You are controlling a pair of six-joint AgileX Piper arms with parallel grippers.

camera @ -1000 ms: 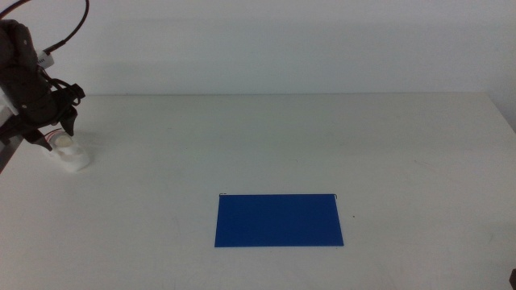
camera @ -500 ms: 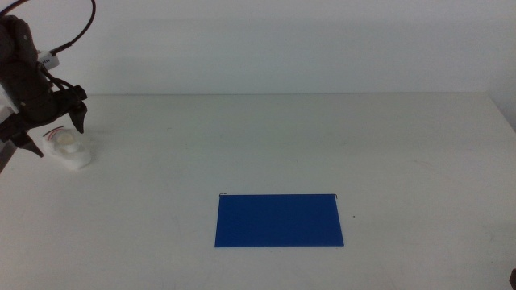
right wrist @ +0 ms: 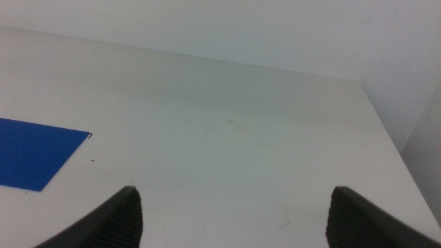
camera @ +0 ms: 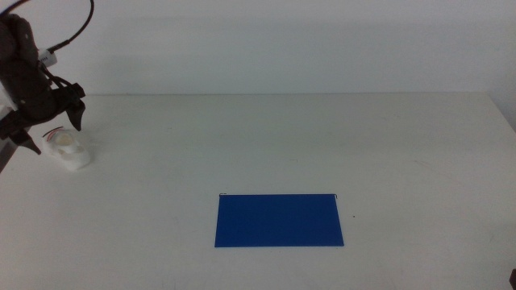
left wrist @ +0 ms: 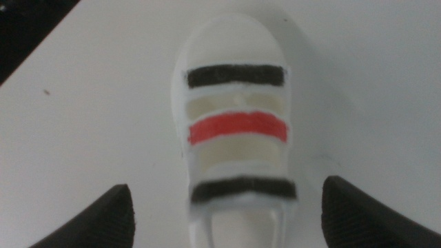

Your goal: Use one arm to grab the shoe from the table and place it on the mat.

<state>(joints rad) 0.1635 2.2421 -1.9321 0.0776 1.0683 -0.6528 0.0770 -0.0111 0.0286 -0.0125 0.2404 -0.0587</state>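
Observation:
The small white shoe (camera: pixel 67 149) with black and red stripes lies at the far left of the white table (camera: pixel 322 137). My left gripper (camera: pixel 58 135) hangs just above it, open, one jaw on each side. In the left wrist view the shoe (left wrist: pixel 236 131) lies between the open jaws of the left gripper (left wrist: pixel 227 200), with no jaw touching it. The dark blue mat (camera: pixel 279 219) lies flat at the table's front middle, far from the shoe. My right gripper (right wrist: pixel 234 207) is open and empty, waiting at the right, with a corner of the mat (right wrist: pixel 34 151) in its view.
The table's left edge runs close beside the shoe, with a dark floor (left wrist: pixel 27 27) beyond it. A black cable (camera: pixel 76 32) loops above the left arm. A plain white wall stands behind the table.
My left gripper has opened wider and shifted slightly, so more of the shoe shows. The shoe and the mat have not moved.

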